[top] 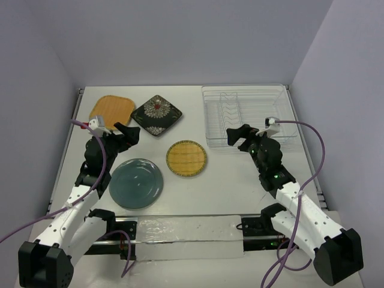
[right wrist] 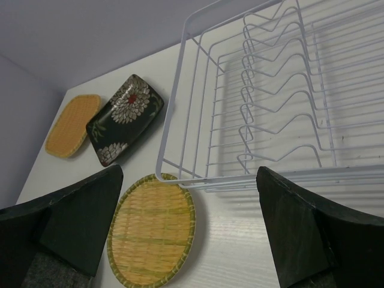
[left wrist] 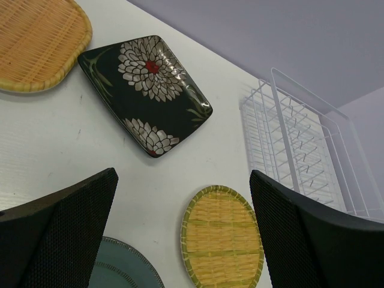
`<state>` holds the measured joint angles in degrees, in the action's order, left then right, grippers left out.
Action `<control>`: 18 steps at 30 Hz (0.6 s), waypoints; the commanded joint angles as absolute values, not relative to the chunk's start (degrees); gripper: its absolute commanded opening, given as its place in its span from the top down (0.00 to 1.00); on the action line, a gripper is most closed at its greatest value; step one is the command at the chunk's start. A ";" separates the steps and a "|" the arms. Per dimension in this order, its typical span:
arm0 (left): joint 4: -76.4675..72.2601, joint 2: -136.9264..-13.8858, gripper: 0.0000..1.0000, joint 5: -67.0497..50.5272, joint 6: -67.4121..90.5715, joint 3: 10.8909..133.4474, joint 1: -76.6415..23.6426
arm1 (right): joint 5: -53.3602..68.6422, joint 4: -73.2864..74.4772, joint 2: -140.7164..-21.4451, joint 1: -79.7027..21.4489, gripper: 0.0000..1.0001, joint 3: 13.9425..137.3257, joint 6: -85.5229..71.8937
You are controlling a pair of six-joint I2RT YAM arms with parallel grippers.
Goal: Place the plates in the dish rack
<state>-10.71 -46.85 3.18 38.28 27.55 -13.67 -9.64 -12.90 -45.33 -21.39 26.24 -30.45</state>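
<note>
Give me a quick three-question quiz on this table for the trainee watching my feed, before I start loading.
1. True or false: the dish rack already holds a plate.
2. Which plate lies nearest the rack? A) orange plate B) yellow plate C) teal plate
3. Fill in: the left hand and the right hand both stand ____ and hold nothing.
Key: 1 false; 2 B; 3 open.
</note>
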 commanded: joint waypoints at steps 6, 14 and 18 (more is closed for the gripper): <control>-11.87 -53.92 0.01 1.22 38.16 30.06 -13.61 | -2.81 -11.45 -46.13 -21.43 0.00 27.51 -28.90; -17.00 -65.74 0.01 -7.21 35.32 31.94 -20.64 | 1.24 -4.22 -50.88 -29.73 0.01 25.62 -29.44; -16.55 -71.63 0.01 -7.15 33.02 34.70 -25.93 | 3.51 -5.21 -57.22 -31.80 0.02 24.70 -31.54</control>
